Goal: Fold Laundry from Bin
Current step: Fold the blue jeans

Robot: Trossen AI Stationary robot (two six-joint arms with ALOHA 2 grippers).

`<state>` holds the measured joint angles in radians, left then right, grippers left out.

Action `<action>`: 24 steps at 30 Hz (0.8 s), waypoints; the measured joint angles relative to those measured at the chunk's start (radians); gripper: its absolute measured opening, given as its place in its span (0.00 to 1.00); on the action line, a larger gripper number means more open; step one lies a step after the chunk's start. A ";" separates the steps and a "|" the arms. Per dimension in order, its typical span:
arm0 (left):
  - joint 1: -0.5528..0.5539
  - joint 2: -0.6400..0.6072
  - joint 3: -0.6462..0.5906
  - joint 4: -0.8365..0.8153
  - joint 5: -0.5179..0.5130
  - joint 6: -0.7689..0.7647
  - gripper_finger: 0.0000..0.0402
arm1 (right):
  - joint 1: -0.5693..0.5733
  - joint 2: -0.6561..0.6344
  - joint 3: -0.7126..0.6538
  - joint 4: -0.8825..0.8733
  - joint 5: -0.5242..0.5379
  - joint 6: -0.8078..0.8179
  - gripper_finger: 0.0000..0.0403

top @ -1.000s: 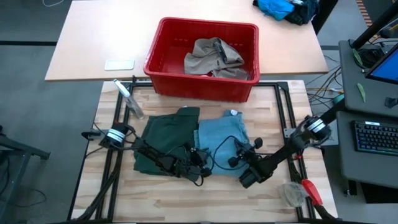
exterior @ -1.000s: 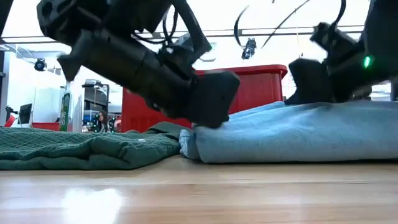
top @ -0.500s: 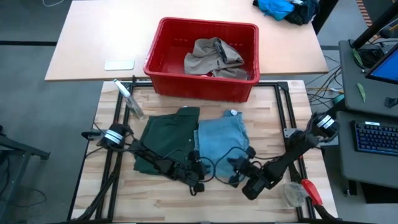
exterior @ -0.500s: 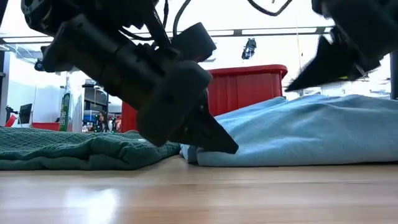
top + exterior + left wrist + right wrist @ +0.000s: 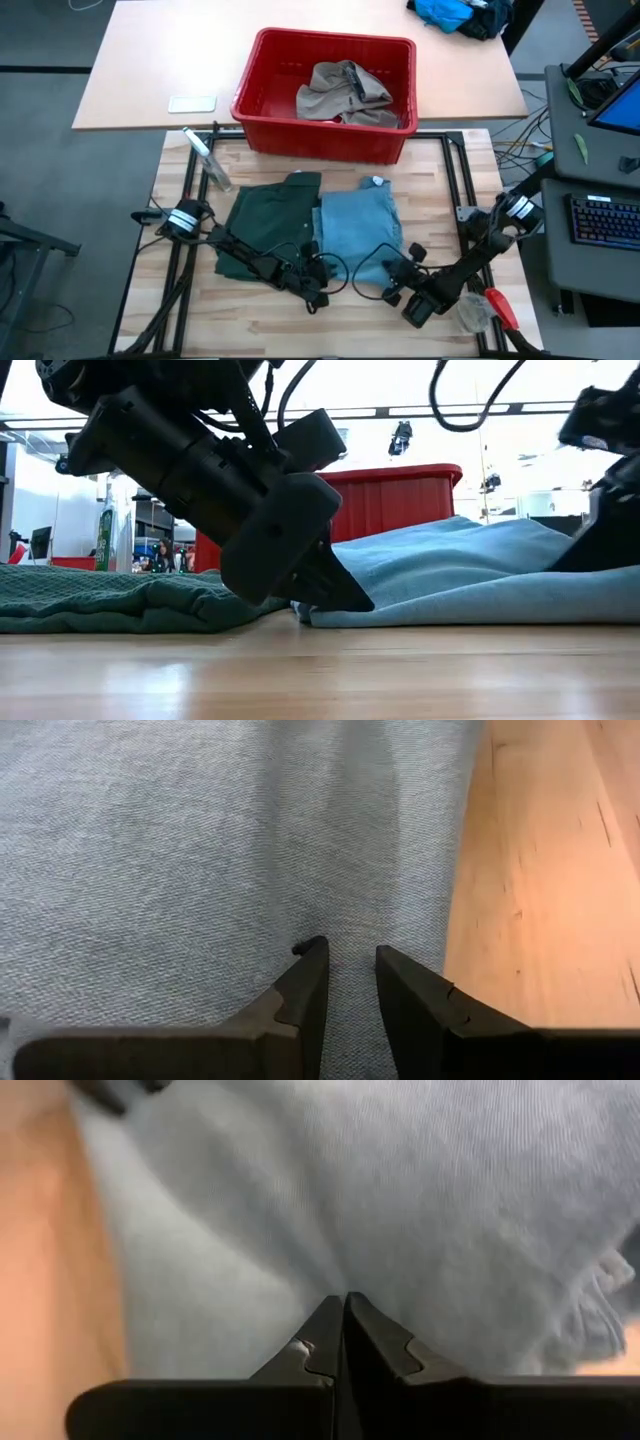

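The folded light blue denim trousers (image 5: pixel 358 230) lie flat in the middle of the wooden table. The folded dark green shorts (image 5: pixel 270 225) lie against their left side. The red bin (image 5: pixel 250 90) stands beyond them with a khaki piece (image 5: pixel 345 92) inside. My left gripper (image 5: pixel 348 958) is at the denim's near left corner (image 5: pixel 345 598), tilted down, its fingers a narrow gap apart. My right gripper (image 5: pixel 345 1302) is shut and sits at the denim's near right corner (image 5: pixel 393 290). My left gripper has its fingertips (image 5: pixel 312 952) slanting down from the table's left onto the denim's top layer near its near edge (image 5: pixel 420 920). No cloth is bunched between the fingers. I cannot tell whether they touch it. My right gripper's shut tips (image 5: pixel 330 1315) point at the denim; I cannot tell whether they touch it.
A clear bottle (image 5: pixel 207 160) lies at the wooden table's far left. A clear cup (image 5: pixel 470 310) and a red-handled tool (image 5: pixel 497 305) lie at the near right corner. A white card (image 5: pixel 190 103) and a bright blue cloth heap (image 5: pixel 450 12) are on the far table.
My right gripper has moved nearer and down at the denim's near right corner, turning as it went, still shut. My left gripper has tipped its fingers down at the denim's near left corner and moved slightly nearer. The denim and shorts stay where they were.
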<state>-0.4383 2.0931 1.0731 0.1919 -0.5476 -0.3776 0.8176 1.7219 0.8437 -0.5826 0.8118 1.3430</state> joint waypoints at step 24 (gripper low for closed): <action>0.058 -0.263 -0.009 -0.051 0.011 0.264 0.19 | -0.231 -0.372 -0.002 -0.010 0.056 -0.243 0.03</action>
<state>-0.3805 1.8300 1.0640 0.1407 -0.5371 -0.1132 0.5870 1.3502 0.8419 -0.5928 0.8682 1.1003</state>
